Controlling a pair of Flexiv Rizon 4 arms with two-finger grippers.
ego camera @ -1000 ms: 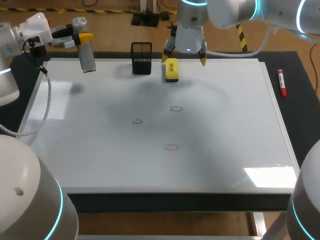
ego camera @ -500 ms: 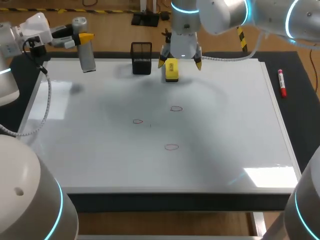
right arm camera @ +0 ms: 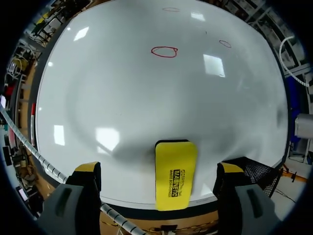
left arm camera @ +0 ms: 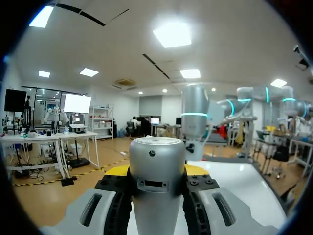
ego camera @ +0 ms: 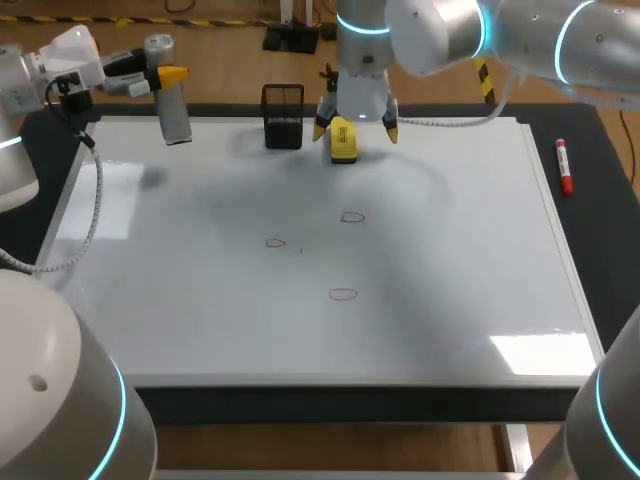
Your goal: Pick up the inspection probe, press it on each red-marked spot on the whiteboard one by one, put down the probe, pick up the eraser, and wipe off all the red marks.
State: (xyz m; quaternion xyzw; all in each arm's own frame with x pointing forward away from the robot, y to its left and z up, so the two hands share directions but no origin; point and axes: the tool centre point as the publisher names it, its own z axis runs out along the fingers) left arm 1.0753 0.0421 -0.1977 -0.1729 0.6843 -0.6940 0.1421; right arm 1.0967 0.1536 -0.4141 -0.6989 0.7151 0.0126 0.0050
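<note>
The yellow block eraser (ego camera: 343,139) lies upper middle on the white whiteboard (ego camera: 450,300), between the spread, released fingers of our right claw (ego camera: 355,129). We judge the eraser pickup is in hand: descend, then clench. Upper left, our left claw (ego camera: 165,73) grasps the silver cylindrical probe (ego camera: 172,105).

red marks (ego camera: 352,217) (ego camera: 276,243) (ego camera: 343,294): 3 | eraser (ego camera: 343,139): 1 | probe (ego camera: 175,115): 1 | mesh holder (ego camera: 283,117): 1 | marker pen (ego camera: 564,166): 1

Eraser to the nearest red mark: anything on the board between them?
Nothing: bare whiteboard between eraser and red mark, per the right wrist view.
</note>
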